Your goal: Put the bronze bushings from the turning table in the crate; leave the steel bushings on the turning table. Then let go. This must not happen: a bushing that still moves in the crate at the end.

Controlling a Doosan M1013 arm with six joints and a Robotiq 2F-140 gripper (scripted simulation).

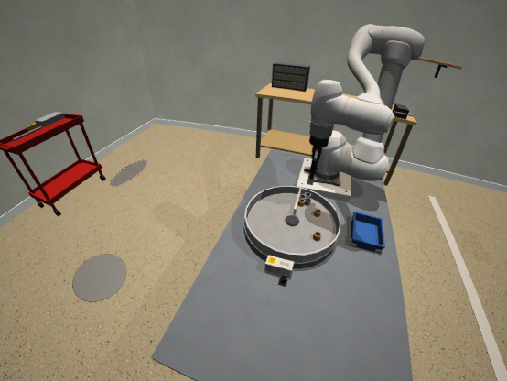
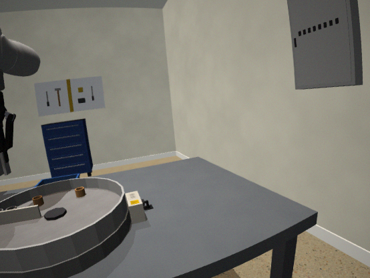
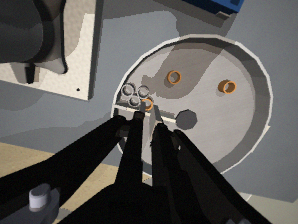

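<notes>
The round turning table (image 1: 256, 244) (image 2: 100, 217) (image 3: 220, 127) carries three bronze bushings: two stand apart (image 1: 317, 212) (image 1: 317, 235) (image 2: 38, 200) (image 2: 79, 192) (image 3: 174, 77) (image 3: 227, 86), and a third bronze bushing (image 1: 302, 201) (image 3: 148, 104) sits beside three steel bushings (image 1: 307, 196) (image 3: 135, 95) at the white guide bar (image 1: 296, 207) (image 2: 20, 214). My gripper (image 1: 312, 173) (image 3: 147, 110) hangs above the table's back edge, over that cluster, open with nothing between its fingers. The blue crate (image 1: 355, 229) (image 3: 220, 6) (image 2: 50, 180) stands right of the table and looks empty.
A dark hub (image 1: 292, 221) (image 3: 186, 118) (image 2: 55, 213) sits at the table's centre. A control box (image 1: 279, 265) (image 2: 135, 202) stands at its front rim. The arm's base plate (image 1: 340, 185) lies behind the table. A wooden bench and a red cart (image 1: 46, 156) stand farther off.
</notes>
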